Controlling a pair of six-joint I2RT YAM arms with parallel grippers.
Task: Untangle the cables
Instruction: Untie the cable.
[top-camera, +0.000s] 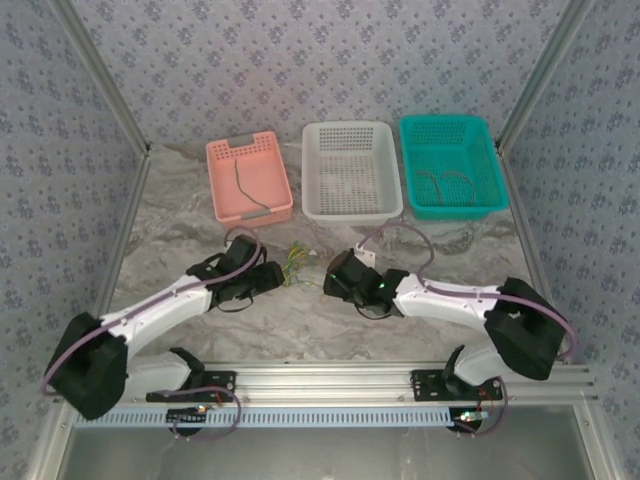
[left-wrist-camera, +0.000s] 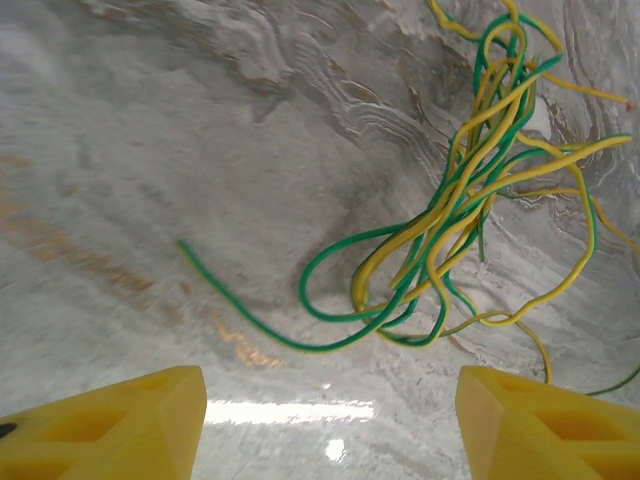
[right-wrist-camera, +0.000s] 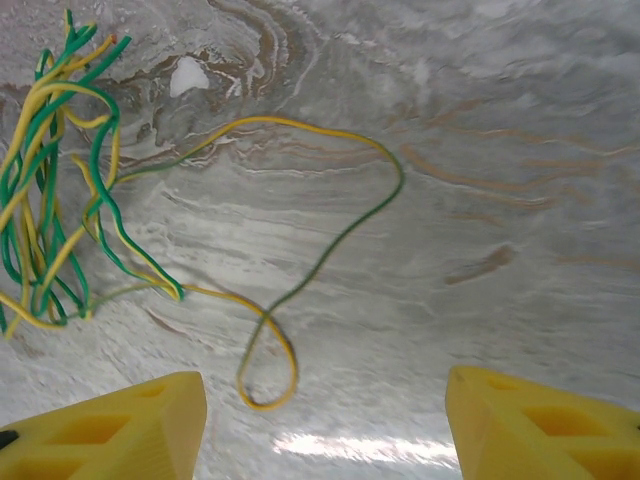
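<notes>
Between your two arms, at the middle of the top view, the cables (top-camera: 297, 265) lie as a small yellow-and-green knot on the table (top-camera: 200, 230). Your left gripper (top-camera: 272, 278) sits just left of the knot and your right gripper (top-camera: 335, 280) just right of it. On both wrist views the yellow fingers (left-wrist-camera: 110, 425) stand wide apart with nothing between them, so neither has hold of a strand.

You are, I judge, at the step of choosing a strand, as the bundle is not yet pulled apart. On the right wrist view a yellow-green strand (right-wrist-camera: 399, 180) loops free toward the frame's centre, away from the tangle at the left edge. It looks the easiest to take. Close on that one alone and draw it out slowly.

The tabletop is glossy marbled grey, and patterned blue-grey walls (top-camera: 330, 60) enclose it. A pink basket (top-camera: 240, 140), a white basket (top-camera: 350, 213) and a teal basket (top-camera: 455, 211) line the upper part. Thin dark wires seem to lie in the pink and teal ones, though they are too small to be sure.
</notes>
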